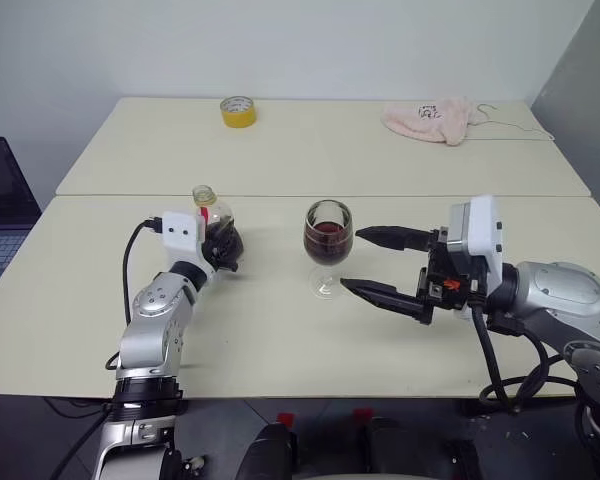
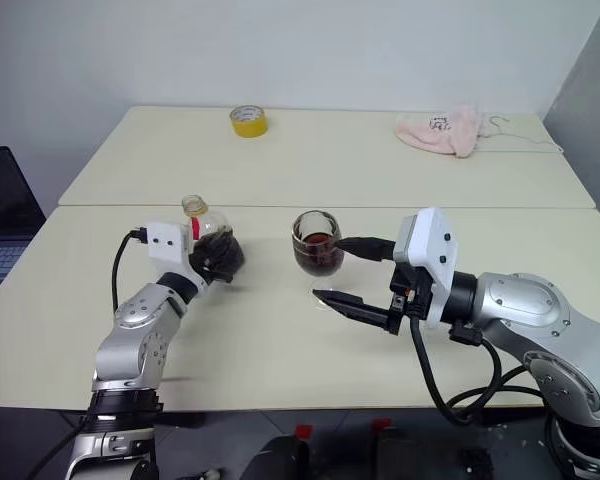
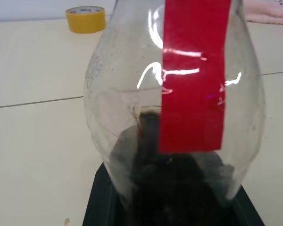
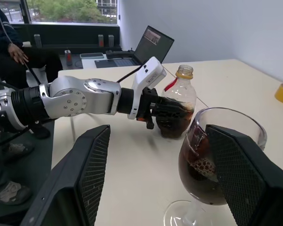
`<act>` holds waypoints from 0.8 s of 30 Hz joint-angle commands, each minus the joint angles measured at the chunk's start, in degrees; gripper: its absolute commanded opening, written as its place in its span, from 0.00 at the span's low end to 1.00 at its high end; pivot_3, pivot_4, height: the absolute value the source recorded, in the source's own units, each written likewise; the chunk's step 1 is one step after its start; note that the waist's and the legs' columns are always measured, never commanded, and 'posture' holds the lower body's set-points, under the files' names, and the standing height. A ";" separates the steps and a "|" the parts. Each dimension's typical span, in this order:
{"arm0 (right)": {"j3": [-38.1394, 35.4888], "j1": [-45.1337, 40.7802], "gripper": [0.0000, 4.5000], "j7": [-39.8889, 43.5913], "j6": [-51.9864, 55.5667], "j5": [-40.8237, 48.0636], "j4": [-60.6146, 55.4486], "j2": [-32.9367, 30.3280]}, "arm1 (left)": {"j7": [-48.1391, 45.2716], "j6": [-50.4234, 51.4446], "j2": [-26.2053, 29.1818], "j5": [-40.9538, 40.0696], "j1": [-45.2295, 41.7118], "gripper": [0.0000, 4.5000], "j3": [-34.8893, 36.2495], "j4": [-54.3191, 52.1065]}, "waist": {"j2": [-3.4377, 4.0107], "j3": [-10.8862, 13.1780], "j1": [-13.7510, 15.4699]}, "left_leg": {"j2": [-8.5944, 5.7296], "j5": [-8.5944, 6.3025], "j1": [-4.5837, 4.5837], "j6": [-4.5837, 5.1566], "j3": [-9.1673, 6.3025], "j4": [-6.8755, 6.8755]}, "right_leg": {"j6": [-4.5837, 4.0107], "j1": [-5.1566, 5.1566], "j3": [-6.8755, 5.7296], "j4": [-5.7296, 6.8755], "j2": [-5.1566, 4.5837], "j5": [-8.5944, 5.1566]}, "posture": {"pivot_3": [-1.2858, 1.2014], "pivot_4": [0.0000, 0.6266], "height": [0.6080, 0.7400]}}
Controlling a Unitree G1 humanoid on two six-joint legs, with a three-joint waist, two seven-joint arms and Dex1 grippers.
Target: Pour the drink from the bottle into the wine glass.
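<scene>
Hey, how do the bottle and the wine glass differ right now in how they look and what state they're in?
The bottle is squat and bulbous, with a red label strip; the wine glass has a rounded bowl on a thin stem. The left gripper is shut on the bottle, while the wine glass stands free just beyond the right gripper's open fingers. The bottle holds drink in about the lower half of its body; the glass bowl is over half full. Both are clear, open-topped and upright on the table.

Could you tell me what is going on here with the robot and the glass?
The robot has poured a drink. Its left gripper is shut on the bottle, which stands upright on the table with some dark drink at its bottom and no cap on. The wine glass beside it holds drink. The right gripper is open, its fingers just short of the glass.
</scene>
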 commanded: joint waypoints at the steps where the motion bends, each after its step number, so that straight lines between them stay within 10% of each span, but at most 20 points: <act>1: -0.57 -0.65 0.77 0.47 -0.66 0.82 -1.11 -0.28 | 1.15 -2.36 -0.17 0.50 -0.15 0.18 1.37 -1.56 | 0.00 0.00 0.14 | 0.00 0.00 0.00 0.00 0.00 0.00 | 0.00 0.00 0.00 0.00 0.00 0.00 | 0.52 0.24 1.00; 8: -0.47 -0.62 0.77 0.43 -0.76 0.57 -1.13 -0.29 | 0.71 -3.26 -0.78 -0.66 0.13 0.18 1.93 0.63 | 0.00 0.00 0.19 | 0.00 0.00 0.00 0.00 0.01 0.00 | 0.00 0.00 0.00 -0.01 -0.01 0.00 | 0.52 0.24 1.00; 18: -0.41 -0.45 0.77 0.62 -0.80 0.32 -1.01 -0.54 | -1.01 -6.66 -0.31 -0.33 0.68 0.97 2.64 3.99 | 0.00 0.00 0.19 | 0.00 0.00 0.01 0.00 0.02 0.00 | 0.00 0.01 0.01 -0.03 -0.01 0.00 | 0.52 0.24 1.00; 24: -0.33 -0.28 0.77 0.79 -0.91 0.06 -0.94 -0.65 | -1.70 -8.15 0.31 0.77 1.34 0.99 2.27 4.04 | 0.00 0.00 0.18 | 0.00 0.00 0.00 0.00 0.01 0.00 | 0.00 0.01 0.01 -0.05 -0.01 0.00 | 0.52 0.24 1.00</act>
